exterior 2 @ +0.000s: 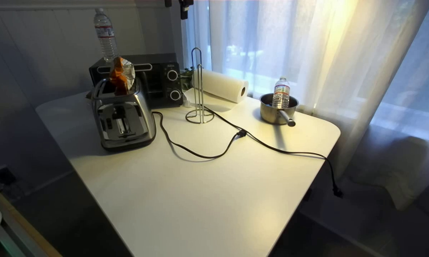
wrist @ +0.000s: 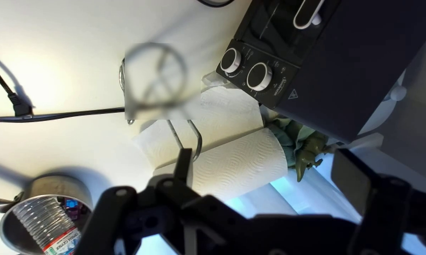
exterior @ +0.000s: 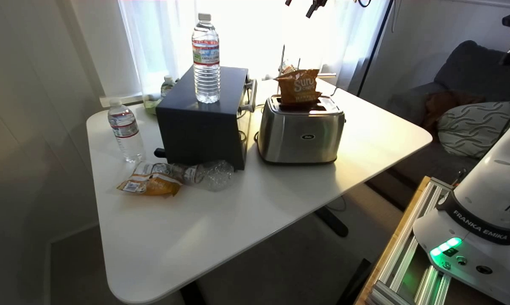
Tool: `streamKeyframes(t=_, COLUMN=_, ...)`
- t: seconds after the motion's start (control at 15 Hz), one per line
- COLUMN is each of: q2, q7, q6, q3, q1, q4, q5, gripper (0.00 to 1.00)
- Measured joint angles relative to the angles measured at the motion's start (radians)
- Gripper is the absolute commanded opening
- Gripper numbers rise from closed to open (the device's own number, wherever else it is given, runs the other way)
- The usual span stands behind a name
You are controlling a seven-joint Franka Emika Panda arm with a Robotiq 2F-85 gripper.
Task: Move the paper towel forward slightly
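Observation:
The paper towel is a white roll lying on its side at the back of the table by the window, with a loose sheet spread in front of it. In the wrist view the roll lies below the jaws, its end near the toaster oven. My gripper is open, with fingers wide apart and nothing between them. The fingertips also show at the top edge of both exterior views, high above the table and apart from the roll. A wire towel holder stands upright in front of the roll.
A black toaster oven carries a water bottle. A silver toaster holds an orange-brown chip bag. A pot holds a bottle. A black cord crosses the table. A green toy sits beside the roll.

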State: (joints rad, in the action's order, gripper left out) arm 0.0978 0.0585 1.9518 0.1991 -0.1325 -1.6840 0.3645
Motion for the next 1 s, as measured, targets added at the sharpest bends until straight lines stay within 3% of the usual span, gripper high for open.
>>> streamKeyframes(t=0.47, q2=0.100, q7=-0.009, q6=0.003, q3=-0.006, q1=-0.023, q4=0.074, q5=0.037, gripper=1.00)
streamKeyframes(t=1.0, q2=0.395, q7=0.035, q6=0.002, q3=-0.074, q1=-0.133, q4=0.362, q5=0.136, gripper=1.00)
